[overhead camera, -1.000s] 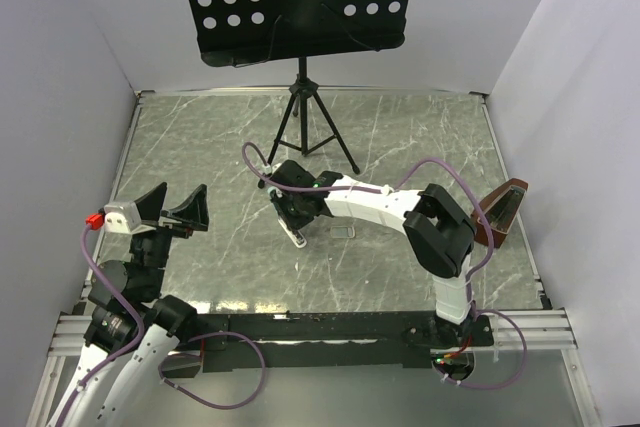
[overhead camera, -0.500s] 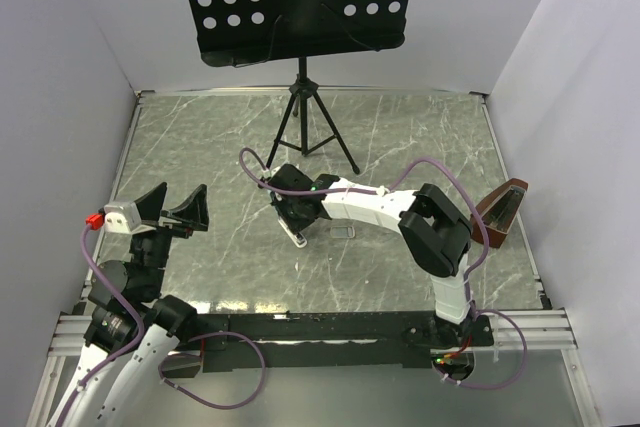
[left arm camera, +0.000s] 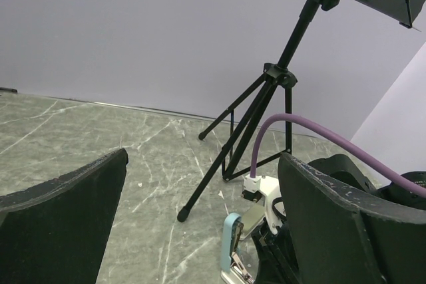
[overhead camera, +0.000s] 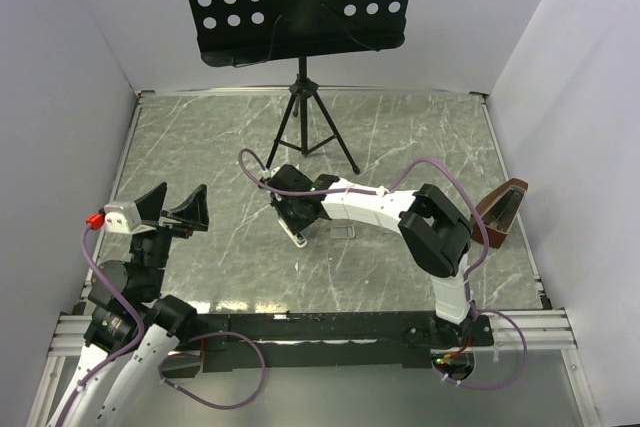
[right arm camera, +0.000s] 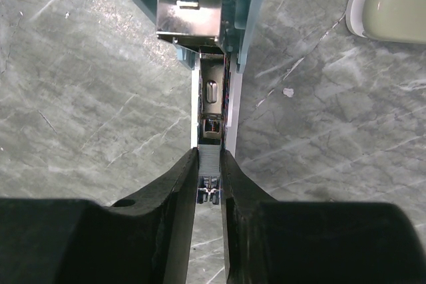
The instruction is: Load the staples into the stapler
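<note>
The right arm's fingers (right arm camera: pixel 174 194) are drawn close together and pinch the small flat silvery-grey strip of staples (right arm camera: pixel 209 164) by its long sides. They hold it right at the near end of the open pale-blue plastic stapler (left arm camera: pixel 233 234), which lies near the middle of the grey marbled surface (overhead camera: pixel 200 147).

I'd guess the strip weighs next to nothing. It looks stiff along its length but brittle, so squeezing or twisting it would likely snap it into pieces. It's smooth metal too, so it could slip. A light hold on the long sides, square to the stapler, looks the sensible one.

The stapler's metal channel (right arm camera: pixel 212 91) is the only holder I can see into. The strip appears to sit at its near mouth. The stretch ahead, up to the raised blue top, shows bare metal and no staples.

The left arm's fingers (left arm camera: pixel 63 211) are spread wide on nothing, well apart from the stapler, off to the left.
</note>
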`<state>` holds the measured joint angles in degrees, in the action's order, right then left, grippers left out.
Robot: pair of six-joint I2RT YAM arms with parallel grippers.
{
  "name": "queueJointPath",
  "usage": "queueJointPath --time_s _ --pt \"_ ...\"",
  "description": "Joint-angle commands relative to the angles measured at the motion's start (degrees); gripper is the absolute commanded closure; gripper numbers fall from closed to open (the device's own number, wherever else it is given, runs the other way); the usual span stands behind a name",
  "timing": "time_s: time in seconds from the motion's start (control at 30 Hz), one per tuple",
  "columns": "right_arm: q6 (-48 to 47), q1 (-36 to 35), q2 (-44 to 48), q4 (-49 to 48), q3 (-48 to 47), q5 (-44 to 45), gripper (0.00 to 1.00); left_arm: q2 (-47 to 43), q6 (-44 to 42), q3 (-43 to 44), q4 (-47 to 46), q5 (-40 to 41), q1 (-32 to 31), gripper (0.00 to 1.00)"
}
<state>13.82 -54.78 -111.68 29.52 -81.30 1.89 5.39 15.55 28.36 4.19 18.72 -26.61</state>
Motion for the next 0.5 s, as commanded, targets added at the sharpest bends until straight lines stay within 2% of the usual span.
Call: queueJointPath --time_s 0.0,0.47 --pt "-0.03 -0.41 -1.26 1.33 -0.27 0.48 0.73 -0.38 -0.79 0.38 -0.93 -0.44 -0.20 0.00" --pt "0.68 -0.41 -1.00 2.03 -1.06 0.66 0.67 -0.38 -0.79 0.38 -1.02 -0.61 -0.20 0.00"
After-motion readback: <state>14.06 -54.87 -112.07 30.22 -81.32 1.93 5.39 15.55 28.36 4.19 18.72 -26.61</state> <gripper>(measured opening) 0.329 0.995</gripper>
